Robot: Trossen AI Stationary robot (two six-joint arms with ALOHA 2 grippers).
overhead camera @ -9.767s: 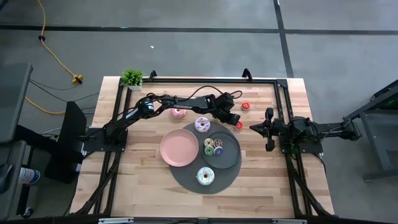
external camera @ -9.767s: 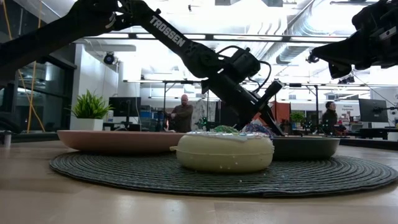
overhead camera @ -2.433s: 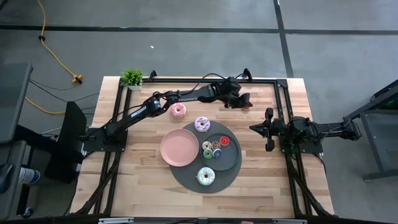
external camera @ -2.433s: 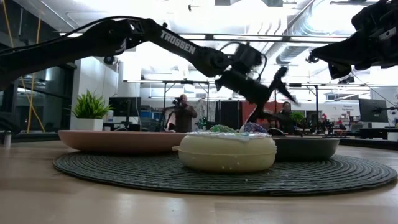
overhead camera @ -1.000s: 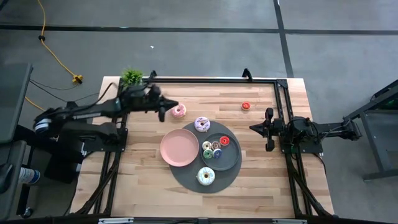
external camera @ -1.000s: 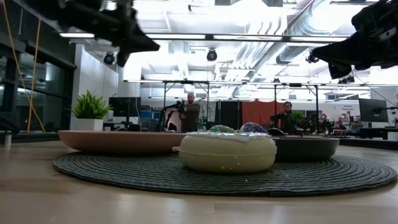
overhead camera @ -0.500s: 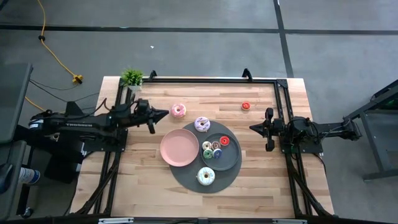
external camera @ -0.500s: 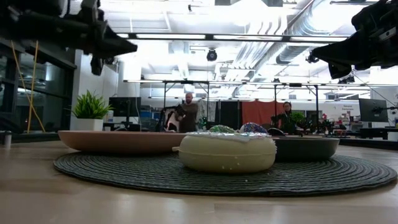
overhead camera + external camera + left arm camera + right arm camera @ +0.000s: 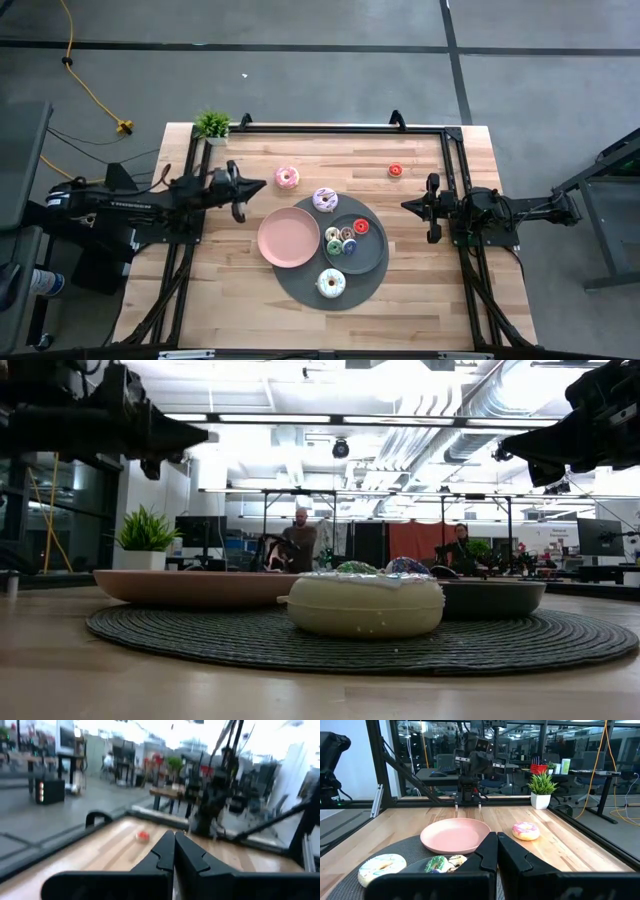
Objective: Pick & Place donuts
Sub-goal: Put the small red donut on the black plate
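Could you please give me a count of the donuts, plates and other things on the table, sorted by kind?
Large iced donuts: 3 (pink, purple-sprinkled, white)
Tiny donuts: 6 (one red alone on the bare wood, five in the grey plate)
Plates: 2 (pink plate and the grey one)
Round mat: 1
Potted plant: 1
Total: 13

Two black jointed arms, white lettering along the left one

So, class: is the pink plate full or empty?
Empty. From above, the pink plate shows only bare surface; the donuts lie around it.
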